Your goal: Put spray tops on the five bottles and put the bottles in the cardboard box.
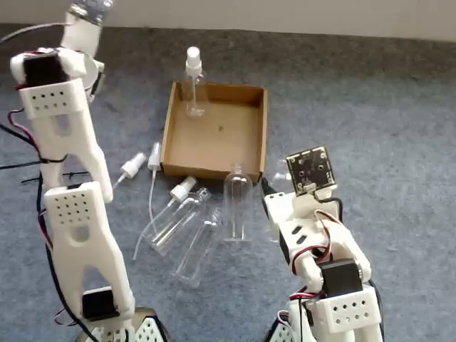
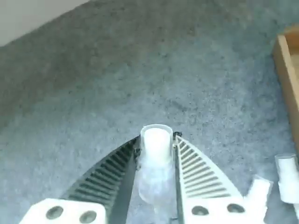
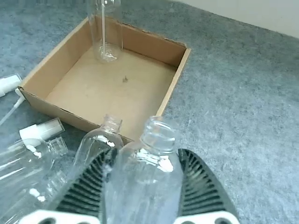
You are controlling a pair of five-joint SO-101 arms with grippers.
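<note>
My left claw (image 2: 156, 139) grips a smooth white spray top (image 2: 155, 161); my right claw (image 3: 147, 156) grips a clear round bottle (image 3: 145, 191).

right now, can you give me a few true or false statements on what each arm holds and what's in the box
1. The fingers of the left gripper hold a white spray top. True.
2. The bottle in the right gripper wears a spray top. False: its neck is open.
3. One topped bottle stands in the cardboard box. True.
4. All five bottles are in the box. False: just one is; other bottles lie on the carpet outside it.
</note>
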